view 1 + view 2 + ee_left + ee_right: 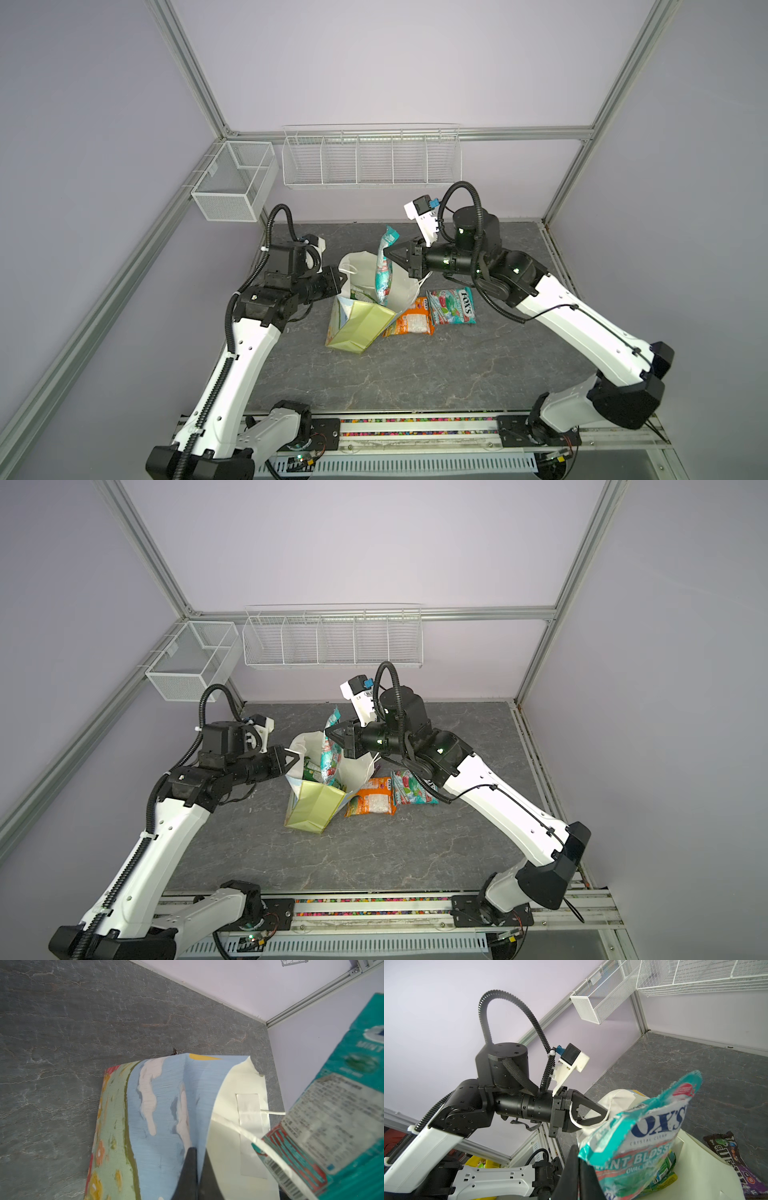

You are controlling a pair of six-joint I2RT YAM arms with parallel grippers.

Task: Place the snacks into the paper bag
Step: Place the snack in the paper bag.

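1. Three pouches lie out on the table [415,374]. The orange pouch [411,322] is tucked flat against the paper bag [359,328], and a second FOX'S pouch [451,307] lies just beside it.
2. The bag stands tilted with its mouth pulled wide. The left jaws are clenched on its rim, and a white cord handle [575,1122] loops about them. The paper looks thin and creased, printed with sky and flowers outside and plain white inside. I'd guess the mouth would sag shut if that hold were dropped.
3. The right jaws are pinched tight on the side edge of the teal mint pouch [384,274]. It hangs nearly upright, its lower end inside the bag's mouth and its crimped top seal above the rim.
4. These packets look light, soft and crinkly, and their glossy film is likely to be slippery on the flat faces. A seam or a side edge seems the sensible place to grip, since the filling would shift under a squeeze.
5. A green pouch [309,771] lies inside the bag. The right wrist view shows a brown-purple M&M's pack [729,1157] on the table, just outside the bag's wall.
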